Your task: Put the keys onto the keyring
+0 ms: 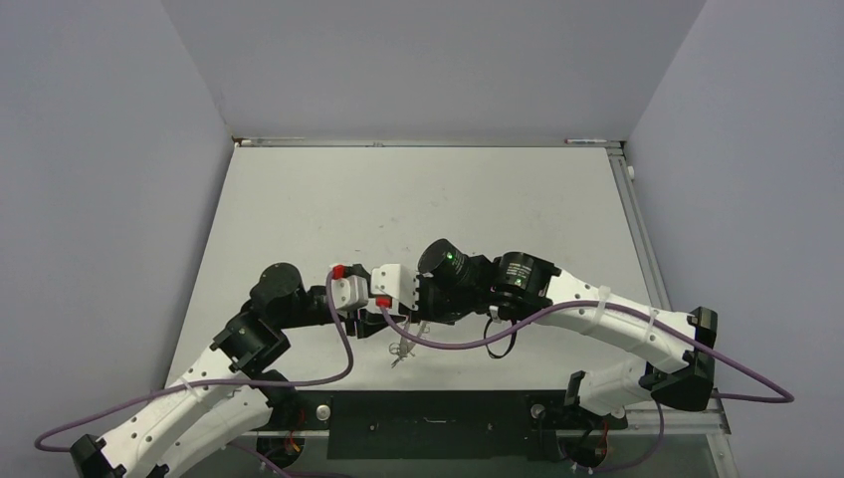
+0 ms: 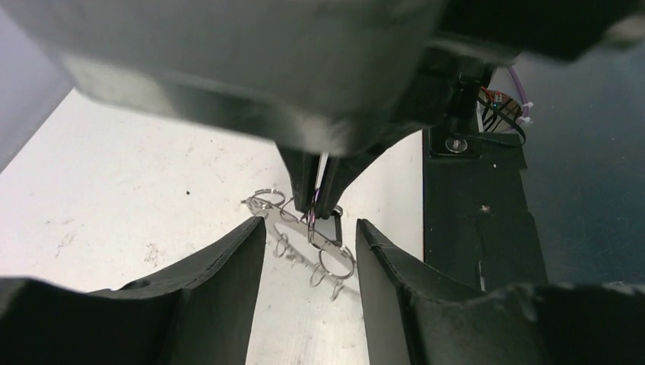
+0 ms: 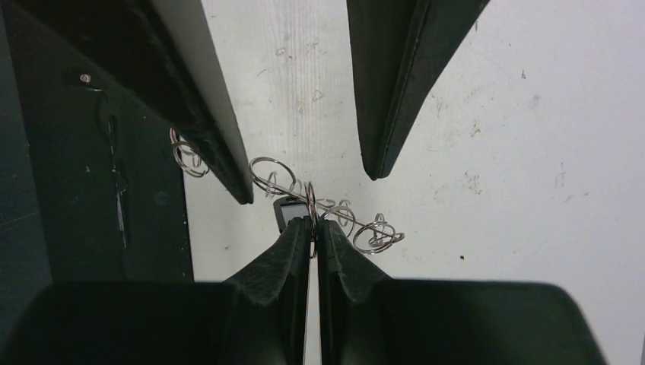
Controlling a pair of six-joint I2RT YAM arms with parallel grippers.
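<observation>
Above the scuffed white worktop (image 1: 418, 199) between grey walls (image 1: 428, 60), right fingers (image 3: 281, 258) are pinching the keyring (image 3: 327, 205); left fingers (image 2: 228, 258) are straddling it, parted and empty.

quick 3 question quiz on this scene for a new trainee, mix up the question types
1. True or false: the left gripper is open, with some of the wire loops of the keyring lying between its fingers.
2. What is the right gripper closed on? A) a wire loop of the keyring B) a purple cable C) nothing at all
3. Fill in: the keyring sits close to the ____ edge of the table, by the arm bases.

Key: 1 true. 2 A. 3 near.
</observation>
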